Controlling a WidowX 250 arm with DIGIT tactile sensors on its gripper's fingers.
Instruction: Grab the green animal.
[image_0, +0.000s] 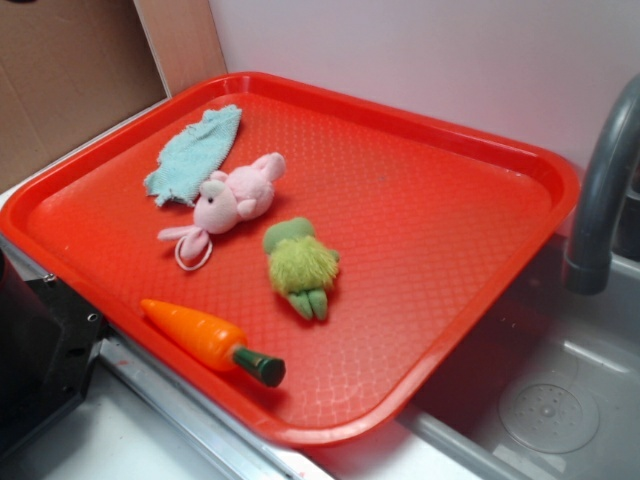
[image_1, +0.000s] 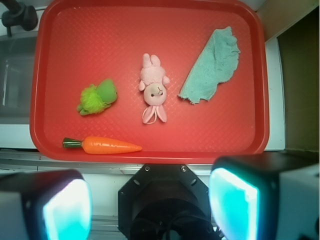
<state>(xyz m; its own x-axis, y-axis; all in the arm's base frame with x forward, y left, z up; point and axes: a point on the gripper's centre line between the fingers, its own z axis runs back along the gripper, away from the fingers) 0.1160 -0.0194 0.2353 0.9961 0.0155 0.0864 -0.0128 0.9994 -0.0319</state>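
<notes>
A broad red plastic tray (image_1: 150, 20) with a pebbled surface and raised rim fills most of the scene, lying partly over a grey sink (image_0: 560, 400) whose curved dark faucet (image_0: 600, 190) rises past the tray's far corner. Everything else sits on the tray. In the wrist view the gripper (image_1: 150, 207) hangs high above the tray's near edge, its two pale, teal-lit fingers (image_1: 67, 207) spread wide apart and holding nothing, touching nothing. A crumpled teal cloth (image_1: 212, 65), nubbly in weave, lies toward one end of the tray. Near the tray's middle is a soft pink plush bunny (image_1: 153, 87), its ears pointing to the near rim. The green animal (image_1: 97, 97) lies on the tray beside the bunny, on the side away from the cloth: a fuzzy lime body with a smoother, darker green head and two little legs. It is well clear of the gripper, below it. A glossy orange plastic carrot (image_1: 107, 145) with a green stem rests along the tray's near rim.
</notes>
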